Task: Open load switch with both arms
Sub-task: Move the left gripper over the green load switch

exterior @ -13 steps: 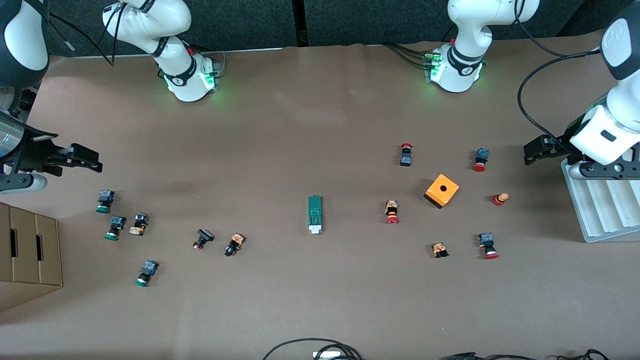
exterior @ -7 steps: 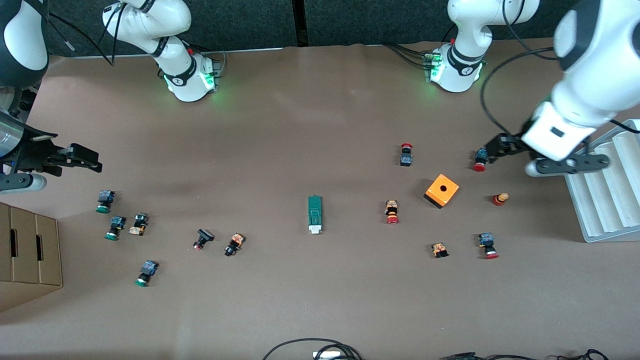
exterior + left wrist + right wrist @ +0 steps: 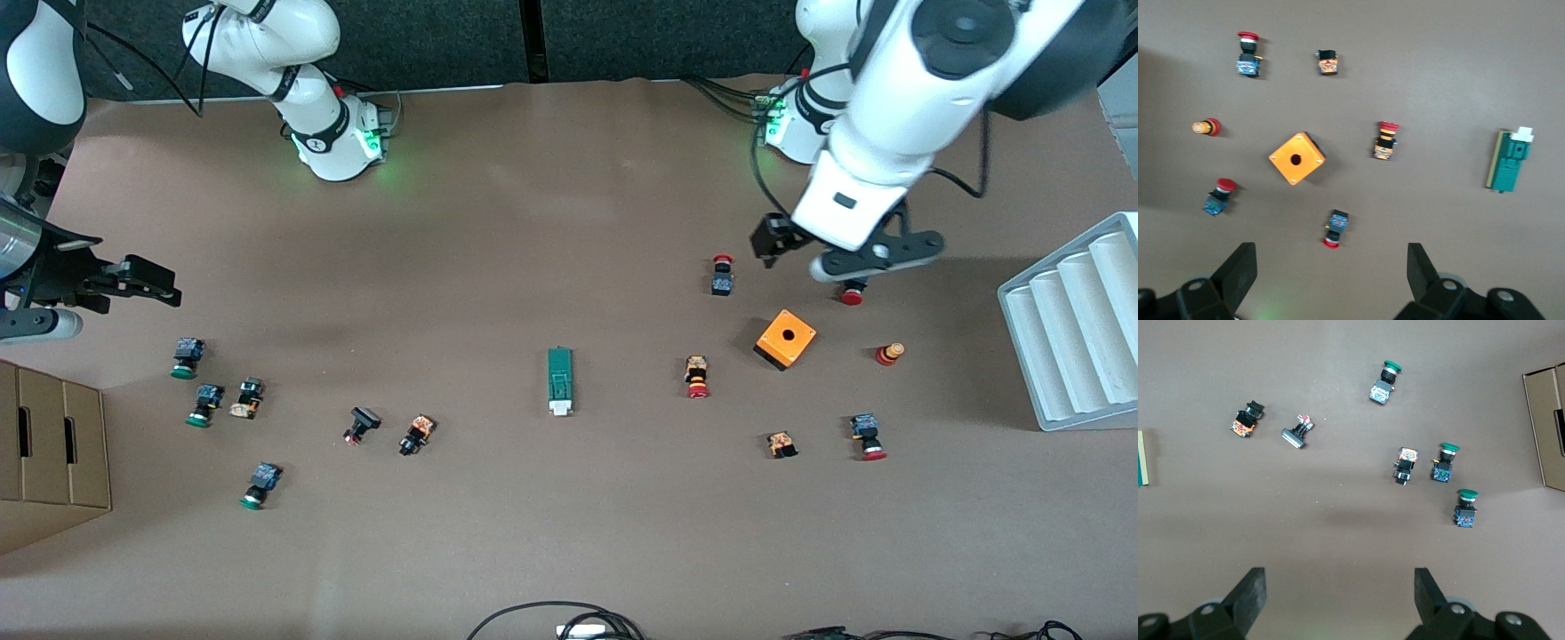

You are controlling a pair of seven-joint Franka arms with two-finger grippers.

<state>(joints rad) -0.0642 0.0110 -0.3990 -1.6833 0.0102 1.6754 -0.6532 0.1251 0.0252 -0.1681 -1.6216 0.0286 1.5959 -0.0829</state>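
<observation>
Black and spread wide, the left gripper (image 3: 772, 242) hung empty over bare table near a red-capped push-button (image 3: 722, 275), which lay at about its seven o'clock. Its fingers (image 3: 1238, 272) touched nothing. Equally wide and empty, the right gripper (image 3: 149, 280) waited at the right arm's end, above green-capped push-buttons (image 3: 1466, 507). Mid-table lay the load switch (image 3: 559, 380), a narrow dark-green block, its white, probably plastic, slider toward the front camera. An orange cube (image 3: 786, 338) sat between it and a ribbed white tray (image 3: 1067, 329).

matt brown paper-like table cover (image 3: 533, 222); glossy white plastic arm shells (image 3: 898, 98); matt corrugated cardboard box (image 3: 44, 453).
</observation>
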